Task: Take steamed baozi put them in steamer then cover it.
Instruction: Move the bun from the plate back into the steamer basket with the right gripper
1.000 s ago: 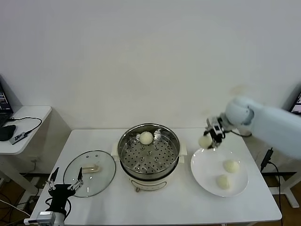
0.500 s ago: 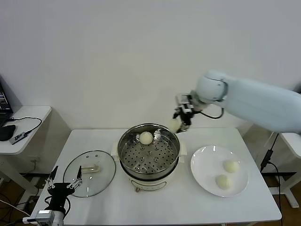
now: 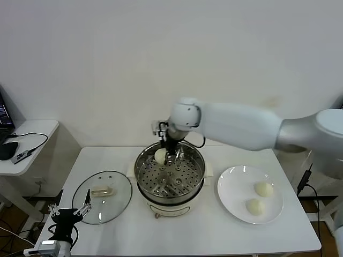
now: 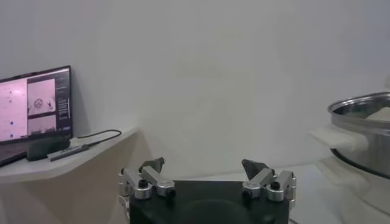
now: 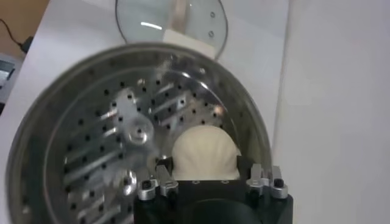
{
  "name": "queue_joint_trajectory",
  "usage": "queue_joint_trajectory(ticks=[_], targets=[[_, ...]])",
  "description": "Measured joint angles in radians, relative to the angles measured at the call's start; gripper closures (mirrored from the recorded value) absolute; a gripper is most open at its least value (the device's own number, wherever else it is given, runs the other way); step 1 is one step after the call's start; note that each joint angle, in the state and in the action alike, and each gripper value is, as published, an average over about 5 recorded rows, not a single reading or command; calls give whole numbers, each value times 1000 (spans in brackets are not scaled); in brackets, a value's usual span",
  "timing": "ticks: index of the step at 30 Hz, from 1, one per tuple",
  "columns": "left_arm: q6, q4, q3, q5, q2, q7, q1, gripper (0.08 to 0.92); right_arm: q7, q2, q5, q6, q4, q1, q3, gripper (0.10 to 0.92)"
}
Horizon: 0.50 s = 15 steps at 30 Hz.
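My right end effector pinches a baozi low over the steamer tray's far side, so I should lower until it rests on bare tray, then open gently.

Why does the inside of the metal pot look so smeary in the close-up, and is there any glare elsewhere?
Right wrist view: the steamer tray mirrors the room light in bright streaks, and the bun in the right gripper sits too close to look crisp. Head view: the glass cover shows only faint sheen. Left wrist view: the steamer's rim gleams at the edge of the picture.
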Motion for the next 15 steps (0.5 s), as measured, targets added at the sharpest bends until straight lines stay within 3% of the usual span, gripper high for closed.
queue_joint_trajectory(ticks=[11, 15], targets=[[-1, 1, 6, 3, -2, 2, -4, 177, 15, 90, 5, -48, -55, -59, -11, 375], [-1, 4, 10, 4, -4, 3, -6, 177, 14, 103, 4, -57, -62, -67, -15, 292]])
